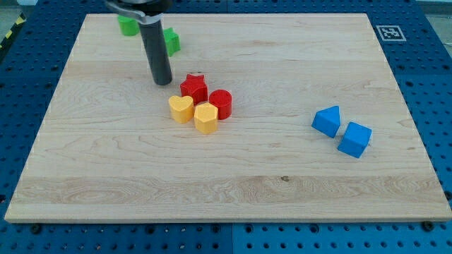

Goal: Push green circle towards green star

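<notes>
Wooden board (pixel 233 169), pale grain, on a blue perforated bench (pixel 424 70); fiducial tag (pixel 389 32) at the board's top right corner. My tip (pixel 163 82), a bare rod grasping nothing, stands just left of the red star (pixel 193 87). Green circle (pixel 128 26) near the top left edge; green star (pixel 171 41) close by to its right, partly behind the rod. Red cylinder (pixel 221 104), yellow heart (pixel 181 109) and yellow hexagon (pixel 206 118) cluster mid-board. Two blue blocks (pixel 327 121) (pixel 354 139) at right.

Pale wood counter (pixel 233 176), grain running left to right. It sits on a blue perforated base (pixel 431 77) (holes in regular rows). Light even, soft shadows.
</notes>
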{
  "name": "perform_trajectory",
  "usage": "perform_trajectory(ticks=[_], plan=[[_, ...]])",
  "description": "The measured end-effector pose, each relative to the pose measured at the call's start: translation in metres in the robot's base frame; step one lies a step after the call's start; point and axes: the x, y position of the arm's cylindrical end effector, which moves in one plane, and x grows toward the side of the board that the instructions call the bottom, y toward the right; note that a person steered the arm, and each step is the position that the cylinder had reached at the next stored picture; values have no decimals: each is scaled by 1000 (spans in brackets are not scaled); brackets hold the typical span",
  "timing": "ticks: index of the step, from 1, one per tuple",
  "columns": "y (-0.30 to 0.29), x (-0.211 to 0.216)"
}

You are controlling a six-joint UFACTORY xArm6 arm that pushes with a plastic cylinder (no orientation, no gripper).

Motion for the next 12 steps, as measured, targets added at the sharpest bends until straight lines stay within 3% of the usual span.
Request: perform_trajectory(ticks=[1,3,6,8,9,10,12], plan=[[27,1],[45,43],[-81,-30],[-187,-130],[-186,-174],[-152,-184],[1,-129]])
